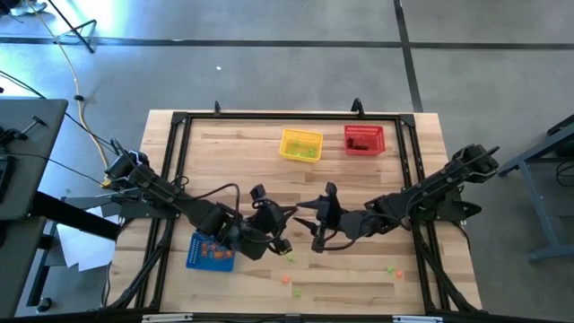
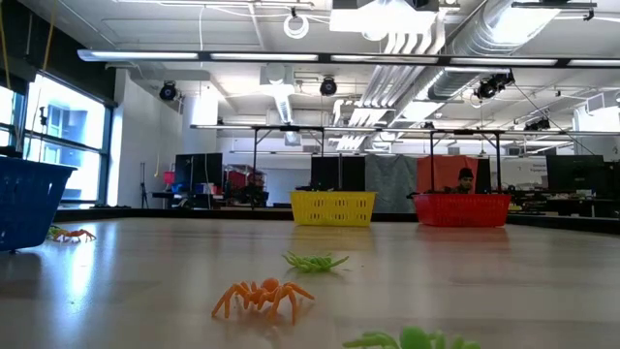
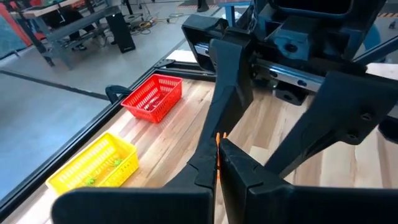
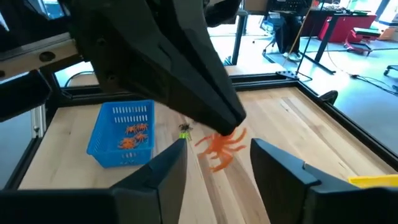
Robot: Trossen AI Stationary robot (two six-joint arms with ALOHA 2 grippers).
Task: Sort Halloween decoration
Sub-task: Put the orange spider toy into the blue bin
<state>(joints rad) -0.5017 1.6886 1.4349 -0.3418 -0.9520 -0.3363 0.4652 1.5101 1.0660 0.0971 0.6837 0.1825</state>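
Note:
The decorations are tiny plastic spiders. My left gripper [image 3: 219, 162] hovers over the table's middle [image 1: 285, 215], shut on an orange spider [image 4: 221, 146]. My right gripper [image 4: 217, 171] faces it from the right [image 1: 309, 220], open, with its fingers either side of the spider and not touching it. More orange spiders lie in the blue basket [image 4: 124, 134]. Loose ones rest on the wood near the front edge: an orange one [image 2: 262, 296], a green one [image 2: 315, 260], and another green one [image 2: 412, 339]. Neither gripper shows in the low view. My left gripper pinches the orange spider between its two fingertips [image 4: 231, 120], coming from the table's left. In its own wrist view only a thin orange sliver [image 3: 217, 152] shows between the fingers. The spider is lifted clear of the table, and its legs [image 4: 214, 158] hang below the fingertips.
The yellow basket [image 1: 300, 144], with green bits inside, and the red basket [image 1: 363, 139] stand near the far edge. The blue basket [image 1: 211, 251] sits front left beside the left arm. A black frame [image 1: 179, 121] borders the table. A person [image 2: 465, 177] sits in the room behind.

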